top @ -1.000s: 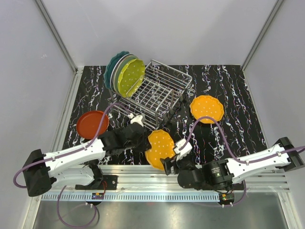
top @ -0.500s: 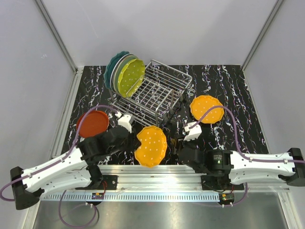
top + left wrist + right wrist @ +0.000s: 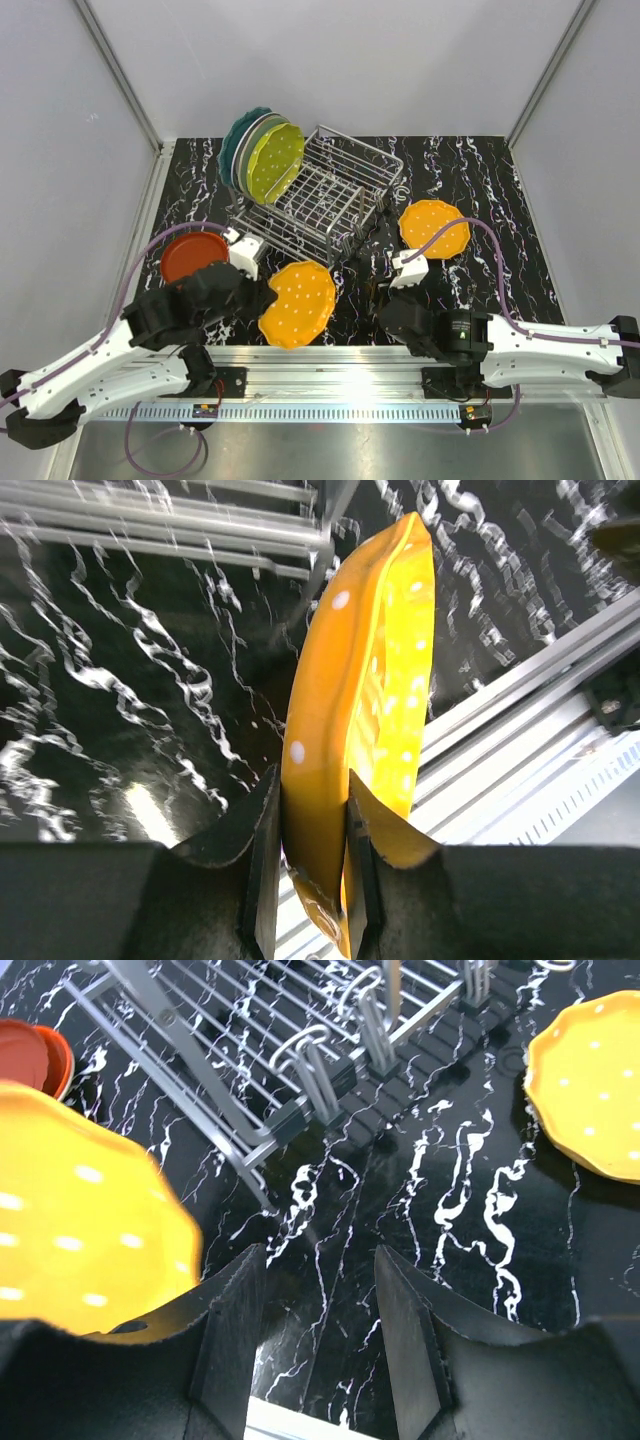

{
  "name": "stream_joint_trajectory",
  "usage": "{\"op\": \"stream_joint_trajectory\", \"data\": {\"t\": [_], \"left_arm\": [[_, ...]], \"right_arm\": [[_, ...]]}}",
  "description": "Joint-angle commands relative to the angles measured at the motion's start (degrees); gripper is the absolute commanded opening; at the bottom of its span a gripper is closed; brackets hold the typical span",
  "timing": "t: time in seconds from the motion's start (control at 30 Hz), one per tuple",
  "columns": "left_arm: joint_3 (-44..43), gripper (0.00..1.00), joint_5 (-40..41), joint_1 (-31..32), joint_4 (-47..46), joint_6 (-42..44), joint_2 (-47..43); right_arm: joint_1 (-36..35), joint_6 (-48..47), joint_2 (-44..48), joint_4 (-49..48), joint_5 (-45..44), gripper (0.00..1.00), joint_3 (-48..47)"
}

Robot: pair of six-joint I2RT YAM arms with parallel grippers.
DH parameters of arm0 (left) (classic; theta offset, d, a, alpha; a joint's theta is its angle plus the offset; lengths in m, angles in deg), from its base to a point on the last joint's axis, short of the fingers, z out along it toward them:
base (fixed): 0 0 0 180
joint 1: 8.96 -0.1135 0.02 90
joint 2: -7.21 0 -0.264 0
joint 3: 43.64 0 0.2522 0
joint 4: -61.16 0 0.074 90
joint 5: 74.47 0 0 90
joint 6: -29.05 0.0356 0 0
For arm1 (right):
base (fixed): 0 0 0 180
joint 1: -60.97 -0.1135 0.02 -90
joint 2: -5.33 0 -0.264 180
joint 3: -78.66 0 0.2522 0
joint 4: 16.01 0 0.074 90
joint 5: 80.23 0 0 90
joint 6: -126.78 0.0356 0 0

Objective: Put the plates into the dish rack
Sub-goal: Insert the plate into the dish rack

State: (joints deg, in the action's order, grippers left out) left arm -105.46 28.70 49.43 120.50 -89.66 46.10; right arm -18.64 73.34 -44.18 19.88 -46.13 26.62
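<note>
One red-orange plate [image 3: 195,255]: flat on the table [image 3: 480,180], far left, not yet racked
Left gripper [image 3: 308,810]: fingers clamped on the rim of the dotted orange plate [image 3: 297,303], held on edge in front of the rack
Dish rack [image 3: 340,190]: I see several plates [image 3: 262,155] standing on edge at its left end
Right gripper [image 3: 318,1270]: jaws apart, holding nothing
Second dotted plate [image 3: 434,228]: flat on the table, right of the rack
Progress: I judge past halfway, with three plates left to slot
</note>
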Motion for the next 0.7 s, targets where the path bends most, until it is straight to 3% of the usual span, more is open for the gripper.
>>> {"op": "stream_joint_trajectory", "data": {"t": [0.0,0.37,0.67], "left_arm": [[-9.7,0.00,4.1,0.1,-6.0,3.7,-3.0],[-27.8,0.00,16.6,0.1,0.1,14.3,3.6],[-35.7,0.00,22.9,-0.2,-6.7,23.9,9.1]], "right_arm": [[1.3,-1.3,1.7,-2.3,-1.7,0.55,0.3],[2.8,-0.2,5.7,-1.1,-0.9,0.55,3.2],[4.2,-1.0,5.1,-2.4,0.3,0.55,4.0]]}}
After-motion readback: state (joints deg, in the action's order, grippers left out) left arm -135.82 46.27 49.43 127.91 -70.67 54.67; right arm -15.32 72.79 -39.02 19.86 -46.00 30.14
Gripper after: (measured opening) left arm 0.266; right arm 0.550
